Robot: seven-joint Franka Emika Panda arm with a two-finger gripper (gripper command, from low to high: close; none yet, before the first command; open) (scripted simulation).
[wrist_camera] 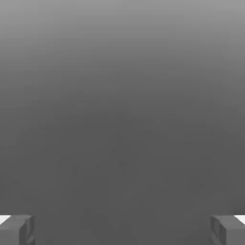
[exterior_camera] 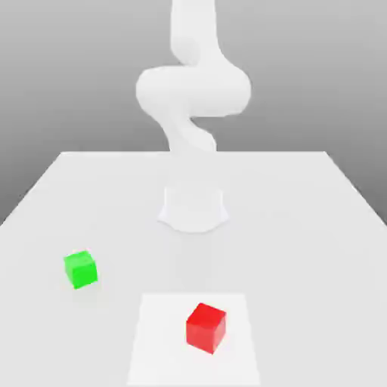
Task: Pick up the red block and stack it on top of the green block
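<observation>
The red block [exterior_camera: 205,328] sits on a white square [exterior_camera: 160,340] on the pale table [exterior_camera: 302,249]. It is turned a bit, so one corner points to the front. The green block [exterior_camera: 81,270] sits on the bare table, farther back and toward the exterior view's left. The two blocks are well apart.

The table is flat, plain and very light, and it gets narrower toward the back. The white robot arm [exterior_camera: 193,91] stands behind the blocks, up over its round base [exterior_camera: 193,210].

The gripper's [wrist_camera: 122,230] two fingers are wide open, with nothing between them. Behind everything, the room is just plain gray [exterior_camera: 68,75], darker low down and lighter up high.
</observation>
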